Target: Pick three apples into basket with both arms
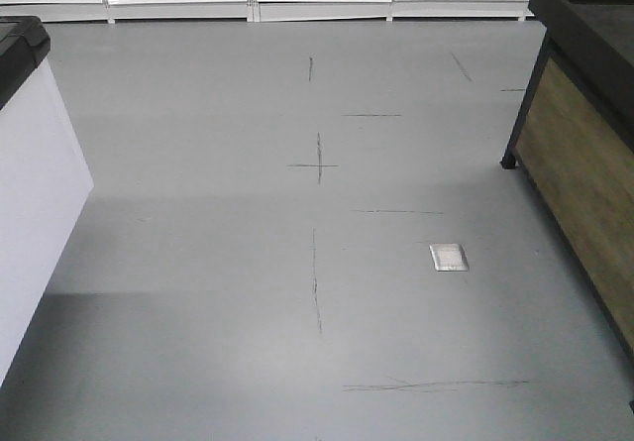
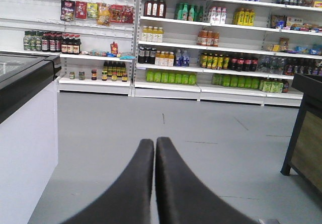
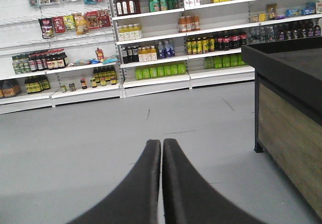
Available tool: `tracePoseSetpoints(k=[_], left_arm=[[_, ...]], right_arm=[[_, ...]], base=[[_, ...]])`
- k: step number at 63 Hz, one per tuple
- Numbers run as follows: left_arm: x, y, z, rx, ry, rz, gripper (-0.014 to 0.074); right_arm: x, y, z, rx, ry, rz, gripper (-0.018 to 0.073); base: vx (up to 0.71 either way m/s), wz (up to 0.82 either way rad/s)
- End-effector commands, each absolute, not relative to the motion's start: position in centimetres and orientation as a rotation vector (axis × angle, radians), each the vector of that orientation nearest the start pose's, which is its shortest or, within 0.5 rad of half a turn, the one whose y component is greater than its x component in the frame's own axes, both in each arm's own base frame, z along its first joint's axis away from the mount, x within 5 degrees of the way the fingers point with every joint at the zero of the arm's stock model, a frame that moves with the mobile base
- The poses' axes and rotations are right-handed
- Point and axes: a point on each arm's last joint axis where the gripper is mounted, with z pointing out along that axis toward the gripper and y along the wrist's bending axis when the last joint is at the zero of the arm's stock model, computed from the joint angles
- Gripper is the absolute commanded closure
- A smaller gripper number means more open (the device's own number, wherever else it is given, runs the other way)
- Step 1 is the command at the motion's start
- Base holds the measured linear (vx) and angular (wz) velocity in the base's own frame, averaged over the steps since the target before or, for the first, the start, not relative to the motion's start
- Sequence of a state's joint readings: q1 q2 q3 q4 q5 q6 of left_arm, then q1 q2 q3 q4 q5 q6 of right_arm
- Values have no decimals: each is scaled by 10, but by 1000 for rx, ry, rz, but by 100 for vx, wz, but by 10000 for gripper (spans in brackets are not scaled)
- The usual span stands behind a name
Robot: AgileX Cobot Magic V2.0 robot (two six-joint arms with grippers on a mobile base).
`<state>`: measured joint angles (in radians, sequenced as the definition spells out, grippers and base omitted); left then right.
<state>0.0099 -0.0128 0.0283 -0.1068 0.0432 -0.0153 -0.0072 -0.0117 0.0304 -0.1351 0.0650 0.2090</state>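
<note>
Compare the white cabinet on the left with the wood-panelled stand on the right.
The white cabinet has plain white sides; the stand has wood-grain panels in a black frame. The white cabinet's side runs down to the floor; the stand is raised on black legs. Both have black tops and stand on that grey floor.

Left claw [image 2: 155,142], right claw [image 3: 161,143]: fingertips together.

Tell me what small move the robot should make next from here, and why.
Probably turn the base toward the black-framed, wood-panelled display stand on the right. No apples or basket show in any view, only grey floor and bottle shelves; the left black gripper and right black gripper are shut on nothing.
</note>
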Motion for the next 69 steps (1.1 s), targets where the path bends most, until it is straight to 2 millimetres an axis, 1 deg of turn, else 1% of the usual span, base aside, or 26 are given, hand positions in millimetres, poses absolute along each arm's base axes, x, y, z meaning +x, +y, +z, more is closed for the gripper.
tracePoseSetpoints(k=[1, 69], left_arm=[[54, 1, 216, -102, 1426, -90, 602], [54, 1, 216, -102, 1426, -90, 602]], right_arm=[[56, -1, 201, 56, 1495, 42, 564], [56, -1, 201, 56, 1495, 42, 564]], base=[[0, 0], [0, 0]])
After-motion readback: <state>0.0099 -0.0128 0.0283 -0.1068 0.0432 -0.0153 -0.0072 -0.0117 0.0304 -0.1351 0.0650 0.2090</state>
